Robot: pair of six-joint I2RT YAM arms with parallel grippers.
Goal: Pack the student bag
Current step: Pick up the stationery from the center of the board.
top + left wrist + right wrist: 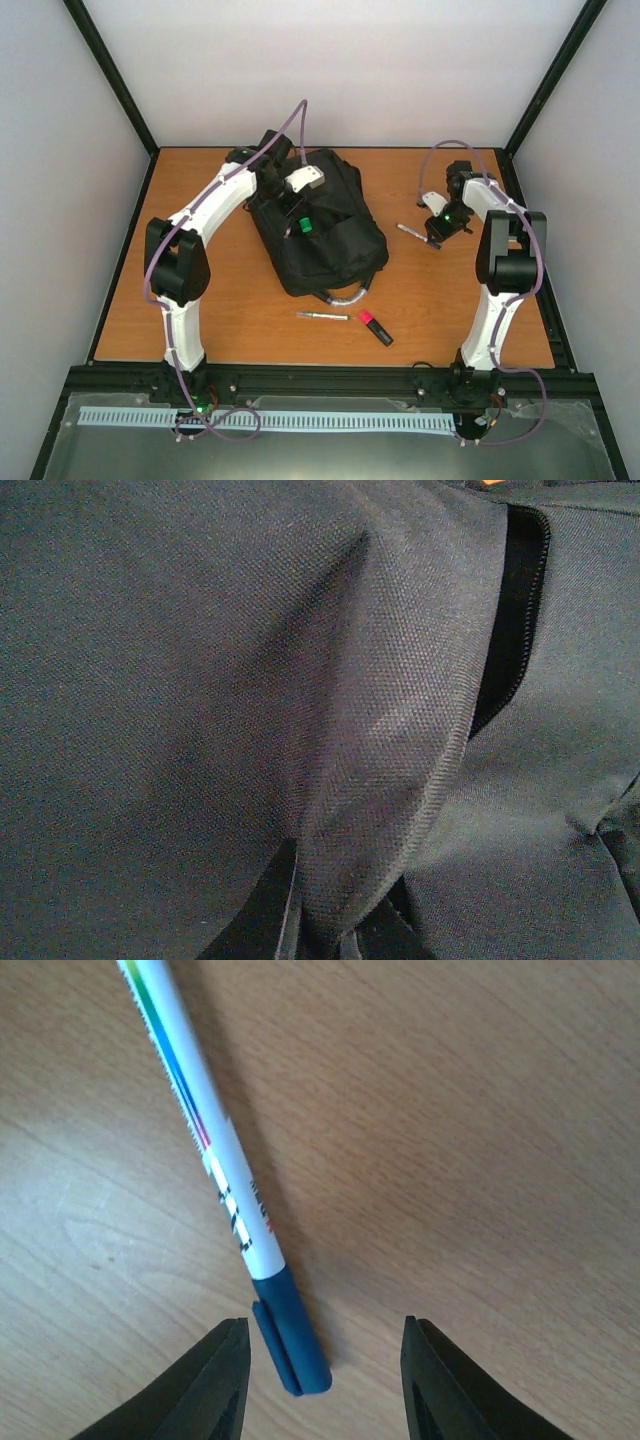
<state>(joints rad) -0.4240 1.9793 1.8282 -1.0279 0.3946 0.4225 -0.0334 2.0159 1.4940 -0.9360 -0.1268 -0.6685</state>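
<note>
The student bag (325,240) is a black backpack lying in the middle of the table, with its grey-silver loop handle (345,297) toward me. My left gripper (296,222) is down on the bag's left side. In the left wrist view it (335,935) is shut on a raised fold of the bag's fabric (380,730), beside an open zipper slit (510,610). My right gripper (436,232) is open low over the table at the right. In the right wrist view its jaws (325,1380) straddle the dark blue cap end of a white pen (215,1160) without touching it.
A silver pen (322,316) and a pink-and-black highlighter (376,328) lie on the wooden table (200,300) in front of the bag. The white pen also shows in the top view (412,233). Grey walls and a black frame enclose the table.
</note>
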